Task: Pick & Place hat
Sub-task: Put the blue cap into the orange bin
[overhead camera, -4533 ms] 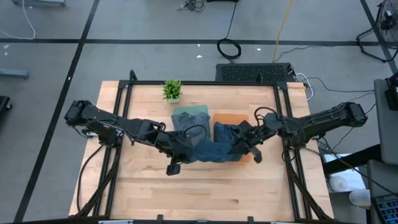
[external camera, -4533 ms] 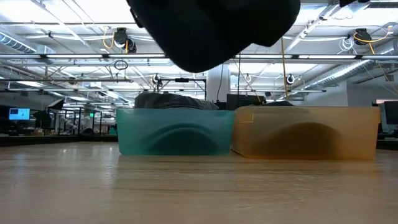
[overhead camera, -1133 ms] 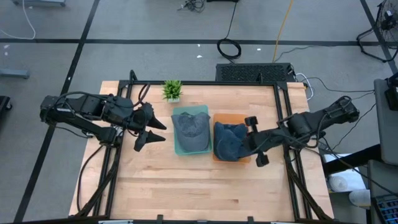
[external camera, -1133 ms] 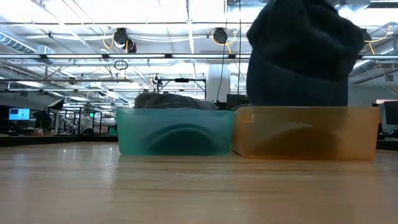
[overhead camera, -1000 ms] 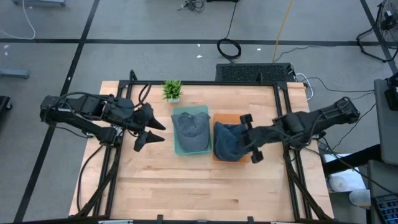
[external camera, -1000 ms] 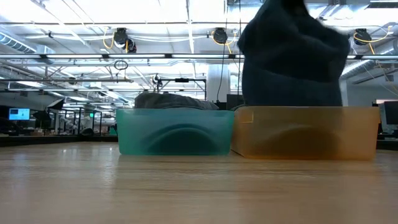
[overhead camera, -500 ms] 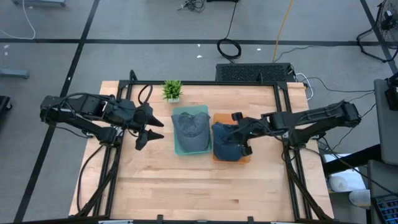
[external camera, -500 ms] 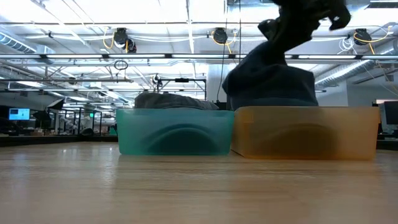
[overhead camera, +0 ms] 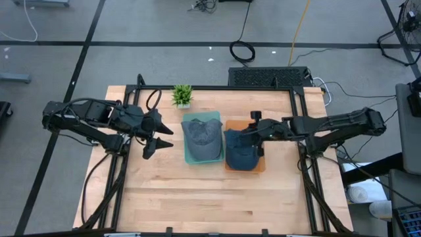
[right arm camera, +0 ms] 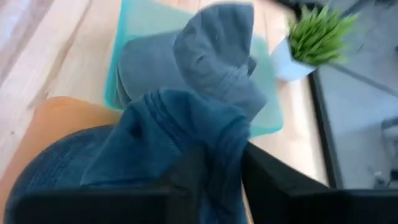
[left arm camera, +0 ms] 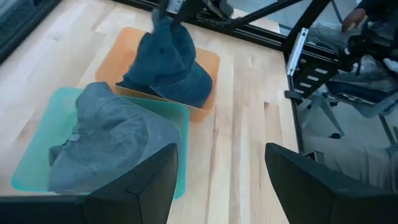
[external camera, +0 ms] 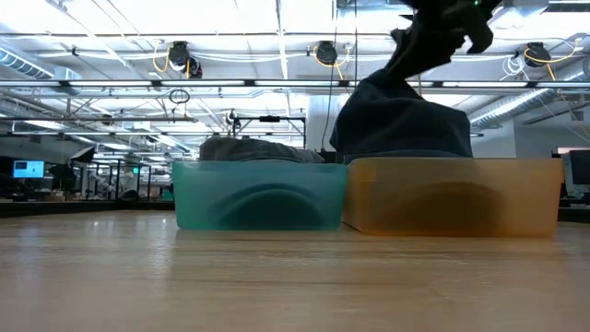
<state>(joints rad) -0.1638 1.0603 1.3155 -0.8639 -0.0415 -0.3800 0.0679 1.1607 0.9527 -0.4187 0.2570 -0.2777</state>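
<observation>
- Looking down on the wooden tabletop (overhead camera: pixel 197 197), we find two shallow bins side by side at its middle, a teal bin (overhead camera: pixel 189 158) and an orange bin (overhead camera: pixel 259 167), their walls touching.
- Reaching in from the right, we see the right arm stretched over the orange bin, its right gripper (overhead camera: pixel 251 137) above the blue hat (overhead camera: pixel 241 151) at the side nearer the plant.
- Resting in the orange bin, the blue hat bulges above the rim in the low view (external camera: pixel 398 124), and we see its cloth drawn up to a peak at the right gripper (external camera: pixel 417 48).
- From the right wrist view we see a fold of the blue hat (right arm camera: pixel 180 130) between the two dark fingers (right arm camera: pixel 186 180), which pinch the cloth.
- In the teal bin we see a grey hat (overhead camera: pixel 200 137) lying crown up, filling most of it.
- Off to the left we find the left arm waiting, its left gripper (overhead camera: pixel 158 135) over bare wood well apart from the teal bin, fingers spread with nothing between them.
- At the far edge of the tabletop we note a small potted plant (overhead camera: pixel 182 95), just behind the teal bin.
</observation>
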